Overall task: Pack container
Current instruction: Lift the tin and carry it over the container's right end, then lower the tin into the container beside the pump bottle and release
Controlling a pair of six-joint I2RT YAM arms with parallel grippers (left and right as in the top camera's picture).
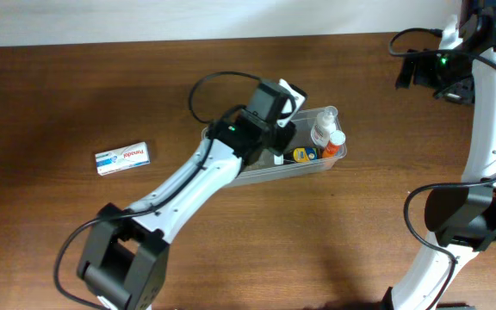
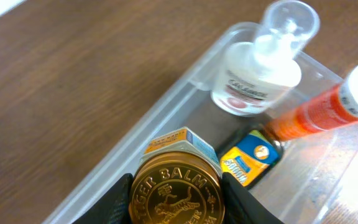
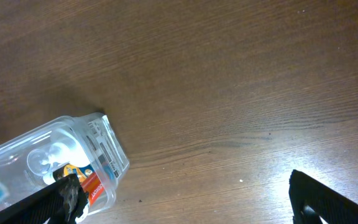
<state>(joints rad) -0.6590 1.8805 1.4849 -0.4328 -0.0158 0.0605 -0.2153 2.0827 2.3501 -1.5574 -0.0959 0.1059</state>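
My left gripper (image 2: 176,202) clamps the Tiger Balm jar (image 2: 175,185) just above the container (image 2: 138,140) mid-table, to set it beside the bottles (image 2: 257,68); my right gripper (image 3: 185,205) hangs wide apart, out of the way

Looks like a robotics lab rig rather than anyone's home. A left arm (image 1: 188,185) and a right arm (image 1: 493,112) with loose black cables (image 1: 191,99) work over a bare dark wood tabletop (image 1: 58,86), with a plain white wall (image 1: 188,17) behind. The only props are a clear container (image 1: 300,170) of little bottles and a small box (image 1: 122,158).
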